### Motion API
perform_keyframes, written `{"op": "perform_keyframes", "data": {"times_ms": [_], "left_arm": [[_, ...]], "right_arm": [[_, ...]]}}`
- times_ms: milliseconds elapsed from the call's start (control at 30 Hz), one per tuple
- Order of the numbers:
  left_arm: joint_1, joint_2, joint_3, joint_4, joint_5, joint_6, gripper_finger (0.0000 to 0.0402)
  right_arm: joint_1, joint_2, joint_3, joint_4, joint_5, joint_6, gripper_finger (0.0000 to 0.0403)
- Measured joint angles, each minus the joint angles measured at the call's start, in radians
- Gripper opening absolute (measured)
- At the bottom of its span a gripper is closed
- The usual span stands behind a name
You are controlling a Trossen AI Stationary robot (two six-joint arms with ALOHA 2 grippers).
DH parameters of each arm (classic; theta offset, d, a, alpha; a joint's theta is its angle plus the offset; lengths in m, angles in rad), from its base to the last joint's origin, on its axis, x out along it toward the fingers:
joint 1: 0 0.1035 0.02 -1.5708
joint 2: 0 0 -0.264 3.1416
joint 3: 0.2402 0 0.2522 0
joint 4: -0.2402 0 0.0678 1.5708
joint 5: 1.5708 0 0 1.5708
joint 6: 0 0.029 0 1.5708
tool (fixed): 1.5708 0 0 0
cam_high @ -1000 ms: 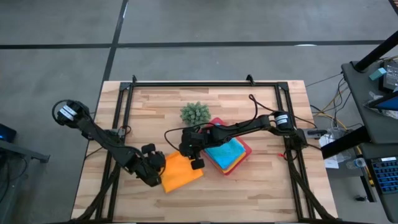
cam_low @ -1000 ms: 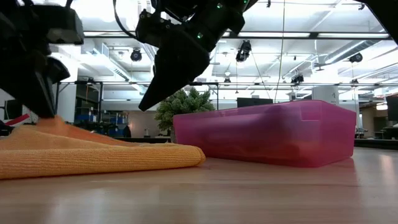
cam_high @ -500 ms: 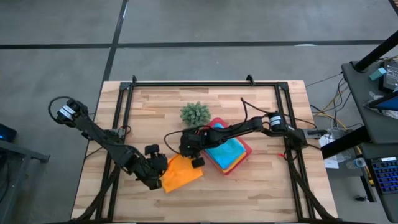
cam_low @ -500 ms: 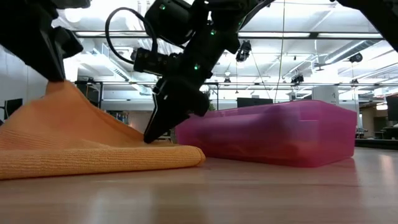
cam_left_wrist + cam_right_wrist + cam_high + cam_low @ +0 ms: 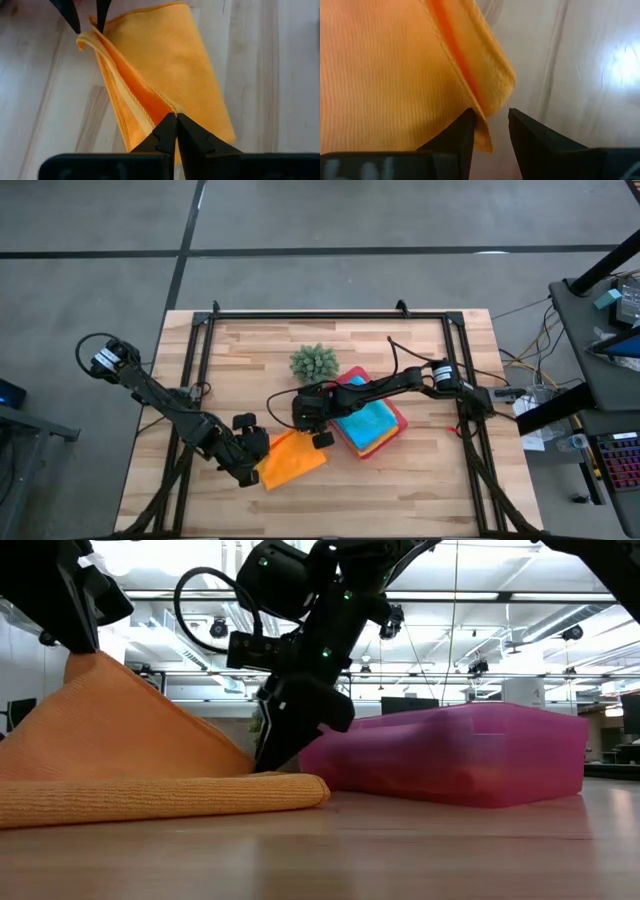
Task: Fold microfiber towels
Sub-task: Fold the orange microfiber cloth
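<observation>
The orange towel (image 5: 292,461) lies on the table (image 5: 420,480) just left of the pink tray (image 5: 393,425), where the blue towel (image 5: 362,425) tops a stack of others. The left gripper (image 5: 257,448), fingers pressed together, pinches 1 orange corner and lifts it into a peak (seen in the low view), likely to carry that edge over for a fold. The right gripper (image 5: 312,432), fingers spread, straddles the opposite corner at the table, probably to grab or pin it.
</observation>
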Motion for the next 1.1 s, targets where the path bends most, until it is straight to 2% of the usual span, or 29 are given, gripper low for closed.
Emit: {"op": "perform_keyframes", "data": {"times_ms": [267, 567, 867, 1100], "left_arm": [[0.0, 0.0, 0.0, 0.001, 0.008, -0.029, 0.0], [0.0, 0.0, 0.0, 0.001, 0.032, -0.062, 0.0], [0.0, 0.02, -0.016, -0.058, 0.064, -0.16, 0.0], [0.0, 0.026, -0.023, -0.052, 0.108, -0.161, 0.0]], "right_arm": [[0.0, -0.002, 0.0, -0.043, 0.0, 0.0, 0.0088], [0.0, -0.01, 0.024, -0.088, 0.001, -0.019, 0.0014], [0.003, -0.01, 0.095, -0.211, 0.001, -0.024, 0.0009], [0.011, -0.01, 0.15, -0.299, -0.001, -0.044, 0.0009]]}}
